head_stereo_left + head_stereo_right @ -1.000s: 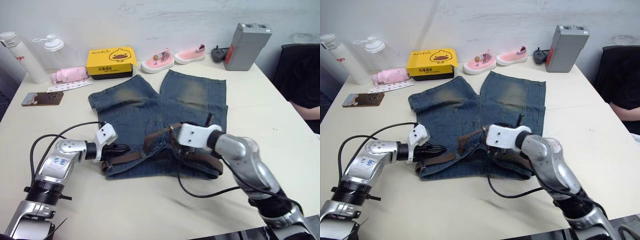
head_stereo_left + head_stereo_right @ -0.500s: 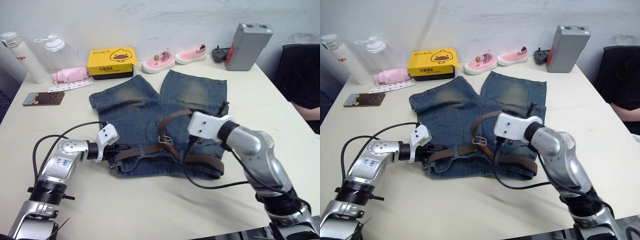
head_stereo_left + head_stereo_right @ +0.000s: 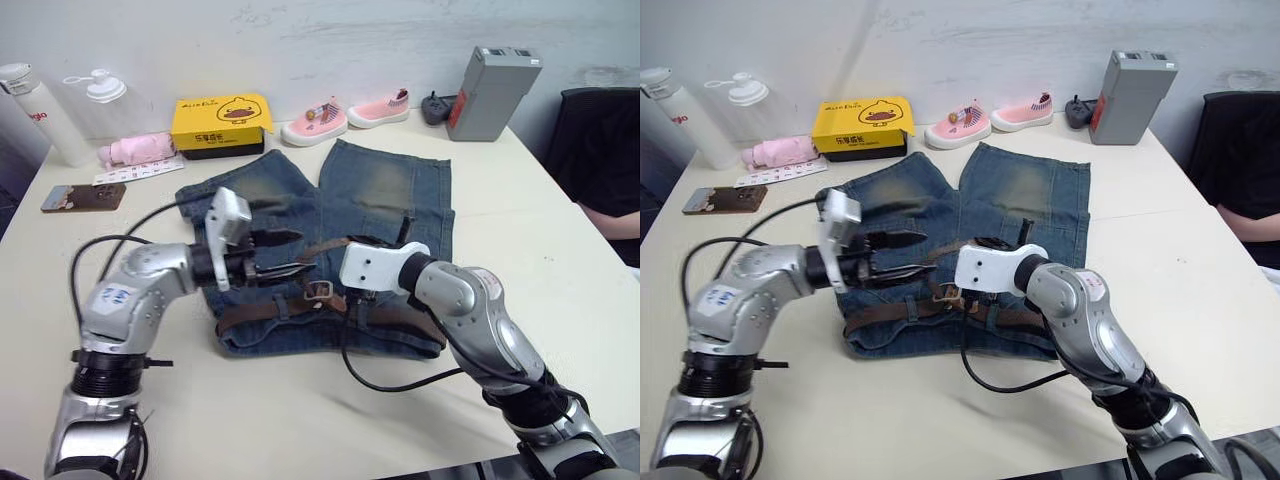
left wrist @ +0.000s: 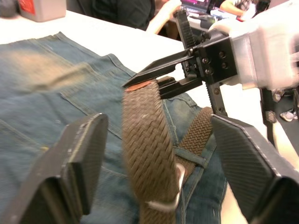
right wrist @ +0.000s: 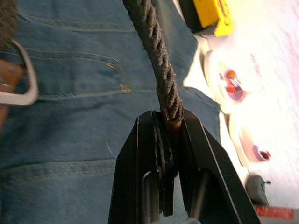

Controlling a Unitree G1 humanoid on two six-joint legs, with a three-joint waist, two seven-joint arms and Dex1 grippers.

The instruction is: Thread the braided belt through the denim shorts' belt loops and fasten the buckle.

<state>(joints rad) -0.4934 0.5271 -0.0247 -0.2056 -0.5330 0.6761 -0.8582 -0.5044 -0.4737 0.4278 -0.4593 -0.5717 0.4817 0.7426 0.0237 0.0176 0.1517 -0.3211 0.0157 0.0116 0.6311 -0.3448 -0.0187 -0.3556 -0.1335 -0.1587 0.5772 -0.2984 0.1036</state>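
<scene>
The denim shorts [image 3: 385,190] lie flat on the table, waistband toward me. The braided belt [image 3: 262,313] runs along the waistband under a belt loop [image 4: 189,157], with the silver buckle [image 3: 320,291] near the middle. From there the strap arches up to its tan tip [image 4: 138,86]. My right gripper [image 5: 170,117] is shut on that tip above the shorts. My left gripper [image 3: 300,252] hovers just left of it, open, with its fingers [image 4: 81,154] on either side of the raised strap and not touching it.
Along the table's far edge stand a yellow box [image 3: 222,122], two pink shoes [image 3: 315,122], a grey box [image 3: 495,92], two bottles [image 3: 40,112] and a pink bundle [image 3: 138,150]. A brown flat item [image 3: 83,196] lies at left. A person's arm [image 3: 612,222] shows at right.
My left gripper let go of the belt at the waistband's left end, rose, moved right toward the tip and opened. My right gripper carried the tip left, toward the middle.
</scene>
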